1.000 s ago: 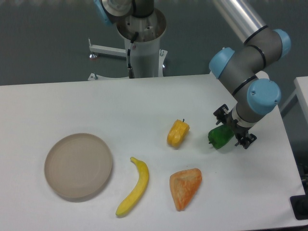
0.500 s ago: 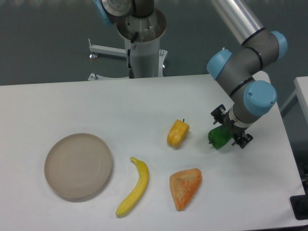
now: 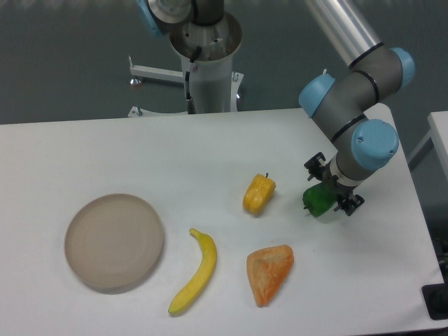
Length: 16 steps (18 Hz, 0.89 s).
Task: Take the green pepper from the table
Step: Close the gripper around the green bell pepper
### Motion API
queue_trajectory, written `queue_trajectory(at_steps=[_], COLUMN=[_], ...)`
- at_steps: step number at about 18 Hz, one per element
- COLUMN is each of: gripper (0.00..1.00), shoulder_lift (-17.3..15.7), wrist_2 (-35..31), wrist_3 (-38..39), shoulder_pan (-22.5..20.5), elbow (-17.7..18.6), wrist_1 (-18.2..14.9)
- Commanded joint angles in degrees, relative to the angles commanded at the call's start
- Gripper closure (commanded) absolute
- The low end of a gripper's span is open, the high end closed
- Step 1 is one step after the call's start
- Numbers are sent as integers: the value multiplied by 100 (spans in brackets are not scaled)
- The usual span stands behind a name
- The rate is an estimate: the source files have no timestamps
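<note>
Green pepper right of centre on table, below the fingers of gripper.

Nearest the front edge: orange wedge-shaped piece and banana, with round plate at the left, all where they were a second ago. Farther back, yellow pepper unmoved, just left of the green one with a gap of bare white between. Green pepper much as before, unmoved since the earlier frames. Fingers wide open above the pepper, well clear of the surface. Open tabletop right of the gripper up to the right edge, and broad bare space across the far half. Arm reaching down from upper right, wrist bent over the pepper, shifted a little left and down.
</note>
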State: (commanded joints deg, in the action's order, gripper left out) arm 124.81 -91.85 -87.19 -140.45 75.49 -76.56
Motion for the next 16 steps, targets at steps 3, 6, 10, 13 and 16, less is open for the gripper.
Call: queue_trajectory(at_steps=[3,6,10,13,16], gripper=[0,0,17,39,49], shoulder_lift=[-9,-9,-9,-9,-9], wrist_2=[0,0,0,9,26], wrist_3=[0,26,18,9,9], shoulder_pan=[0,0,-9,-9,-18], elbow=[18,36,27,1,-52], wrist_1=[1,1,1,1,-8])
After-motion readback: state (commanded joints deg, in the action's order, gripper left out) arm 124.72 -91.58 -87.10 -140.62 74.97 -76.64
